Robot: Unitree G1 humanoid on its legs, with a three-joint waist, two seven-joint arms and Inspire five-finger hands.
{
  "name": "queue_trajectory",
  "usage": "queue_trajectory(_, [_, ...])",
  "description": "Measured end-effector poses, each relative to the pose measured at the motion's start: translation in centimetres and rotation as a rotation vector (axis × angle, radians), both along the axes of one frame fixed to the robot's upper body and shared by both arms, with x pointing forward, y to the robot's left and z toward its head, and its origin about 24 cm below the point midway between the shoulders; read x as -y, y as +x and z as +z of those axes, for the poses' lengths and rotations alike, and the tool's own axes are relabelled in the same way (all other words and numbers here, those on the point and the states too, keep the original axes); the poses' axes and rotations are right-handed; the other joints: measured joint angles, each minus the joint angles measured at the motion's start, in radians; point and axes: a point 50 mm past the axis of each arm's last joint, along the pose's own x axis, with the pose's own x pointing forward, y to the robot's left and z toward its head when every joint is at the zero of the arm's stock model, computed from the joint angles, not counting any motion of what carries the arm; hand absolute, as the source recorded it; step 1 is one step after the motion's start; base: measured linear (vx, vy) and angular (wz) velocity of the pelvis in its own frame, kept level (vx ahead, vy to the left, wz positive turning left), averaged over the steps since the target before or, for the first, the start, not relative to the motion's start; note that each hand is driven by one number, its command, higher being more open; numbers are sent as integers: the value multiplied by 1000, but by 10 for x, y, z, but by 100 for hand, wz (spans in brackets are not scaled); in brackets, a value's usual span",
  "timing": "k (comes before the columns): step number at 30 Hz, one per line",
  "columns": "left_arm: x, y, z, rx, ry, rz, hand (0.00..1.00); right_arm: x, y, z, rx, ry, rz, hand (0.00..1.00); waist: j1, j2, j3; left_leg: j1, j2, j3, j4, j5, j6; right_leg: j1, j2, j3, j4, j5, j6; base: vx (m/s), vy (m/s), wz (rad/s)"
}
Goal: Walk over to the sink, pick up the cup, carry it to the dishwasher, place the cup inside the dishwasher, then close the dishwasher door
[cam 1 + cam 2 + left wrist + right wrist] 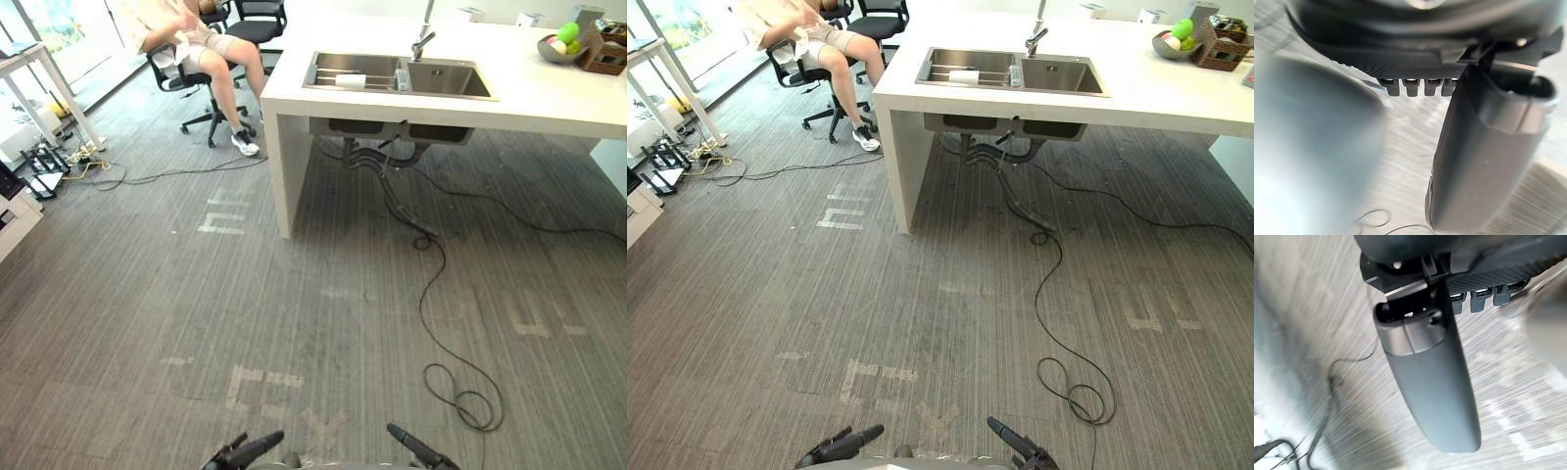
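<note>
A white cup (pixel 351 80) lies in the left basin of the steel double sink (pixel 446 80), which is set in a white counter (pixel 549 98) far ahead of me. A tap (pixel 423 39) stands behind the sink. My left hand (pixel 250 451) and right hand (pixel 416 448) hang low at the bottom edge, well short of the counter. In the wrist views the left hand's thumb (pixel 1484 156) and the right hand's thumb (pixel 1430 382) stick out straight over bare floor. Both hands are open and hold nothing.
A person sits on a black office chair (pixel 201 93) at the back left, near the counter's corner. A bowl of fruit (pixel 560 44) and a basket (pixel 605 54) stand on the counter's right end. A black cable (pixel 436 294) snakes over the floor from under the sink. A white table (pixel 44 83) stands left.
</note>
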Motion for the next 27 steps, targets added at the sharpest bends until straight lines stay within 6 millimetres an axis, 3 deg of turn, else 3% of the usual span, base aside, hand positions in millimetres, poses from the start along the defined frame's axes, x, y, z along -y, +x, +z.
queue_trajectory(5, [15, 33, 8, 69, 123, -20, 100, 1, 31, 9, 100, -89, 99, 100, 0, -5, 17, 11, -5, -1, 0, 0, -5, 18, -8, -16, 2, -3, 17, -16, -1, 7])
queue_trajectory(8, [15, 40, 10, 69, 255, -26, 100, 1, 39, 12, 122, -118, 130, 100, 0, -7, 27, 13, -7, -1, 0, 0, -5, 19, -12, -20, 9, -8, 24, -19, -2, 6])
queue_trajectory(18, [3, 57, 29, 166, 612, -143, 100, -4, 40, 14, 133, -138, 205, 100, 0, -9, 34, 16, -20, 4, 0, 0, -4, 11, -30, -20, 45, -16, 27, -16, 8, 1])
queue_trajectory(23, [4, 51, 27, 150, 619, -172, 100, -6, 33, 12, 133, -108, 216, 100, -2, -9, 34, 24, -23, 25, -1, -5, 3, 9, -33, 2, 47, -18, 23, -29, 13, -12])
queue_trajectory(27, [7, 25, 16, 74, 530, -158, 100, -10, 18, 6, 90, -66, 186, 100, -2, -8, 34, 30, -23, 48, -6, -9, 11, 6, -30, 22, 44, -19, 22, -7, -5, -16])
